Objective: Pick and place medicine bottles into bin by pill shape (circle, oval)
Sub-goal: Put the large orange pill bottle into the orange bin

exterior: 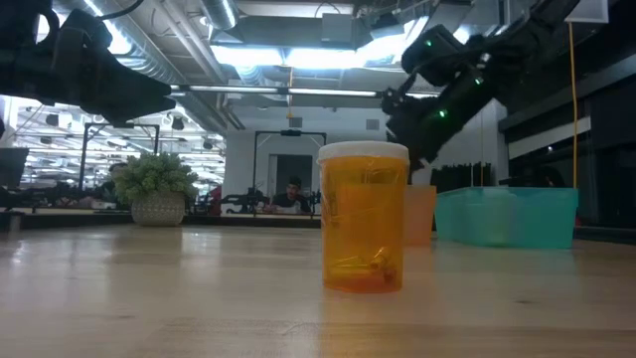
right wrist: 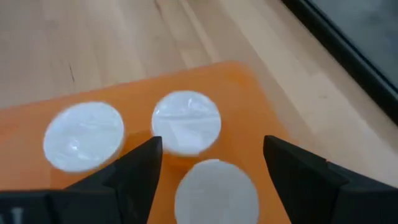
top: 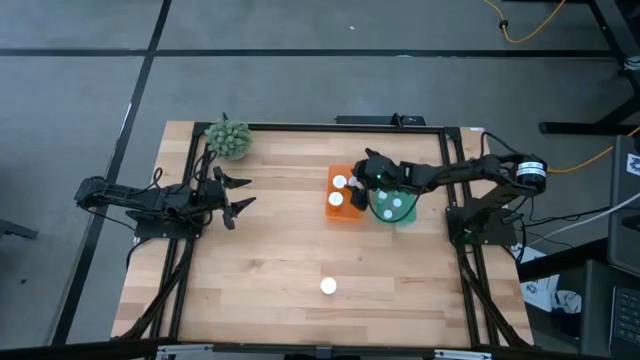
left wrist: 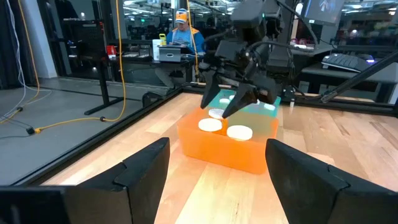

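Observation:
An orange-tinted bottle with a white cap (top: 328, 286) stands upright on its base on the table near the front edge; it also fills the middle of the low view (exterior: 363, 219). Three white-capped bottles (right wrist: 186, 121) stand in the orange bin (top: 343, 208). Three white caps (top: 391, 206) show in the teal bin (top: 405, 220). My right gripper (right wrist: 212, 146) is open above the orange bin, its fingers on either side of the nearest cap (right wrist: 214, 190) without touching it; it also shows in the left wrist view (left wrist: 227, 99). My left gripper (top: 240, 192) is open and empty at the table's left.
A potted green plant (top: 228, 138) stands at the far left corner. The two bins stand side by side right of centre. Bare wood lies between the left gripper and the bins. A person (left wrist: 180, 28) sits in the room beyond the table.

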{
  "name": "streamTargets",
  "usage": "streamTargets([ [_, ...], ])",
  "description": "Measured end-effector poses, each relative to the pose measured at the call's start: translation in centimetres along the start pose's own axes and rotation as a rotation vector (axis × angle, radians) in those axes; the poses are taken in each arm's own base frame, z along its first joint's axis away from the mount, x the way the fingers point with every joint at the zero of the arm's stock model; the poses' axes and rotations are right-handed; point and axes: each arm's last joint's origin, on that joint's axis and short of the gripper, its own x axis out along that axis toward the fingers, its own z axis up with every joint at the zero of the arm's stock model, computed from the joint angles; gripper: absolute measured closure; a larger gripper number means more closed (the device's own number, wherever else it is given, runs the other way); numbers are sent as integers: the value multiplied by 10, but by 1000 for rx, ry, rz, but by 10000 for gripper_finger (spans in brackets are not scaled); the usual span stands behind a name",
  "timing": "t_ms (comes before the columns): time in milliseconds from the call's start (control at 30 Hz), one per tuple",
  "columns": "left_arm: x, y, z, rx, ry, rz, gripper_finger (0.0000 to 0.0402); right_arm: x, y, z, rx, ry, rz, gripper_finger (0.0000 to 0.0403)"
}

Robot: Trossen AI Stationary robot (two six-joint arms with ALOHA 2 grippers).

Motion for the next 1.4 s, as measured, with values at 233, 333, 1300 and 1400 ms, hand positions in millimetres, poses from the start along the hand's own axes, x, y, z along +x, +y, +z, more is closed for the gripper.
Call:
streamTargets([
  [233, 0, 0, 0, 0, 0, 0, 145, -18, 4, 41, 1, 27, 24, 120],
  [333, 0, 0, 0, 3, 0, 0, 145, -30, 16, 59, 9, 24, 98, 119],
  [1300, 0, 0, 0, 8, 0, 0, 145, -46, 201, -40, -494, 255, 619, 119],
  [1400, 0, 0, 0, 7, 0, 0, 145, -33, 212, -35, -553, 252, 622, 119],
])
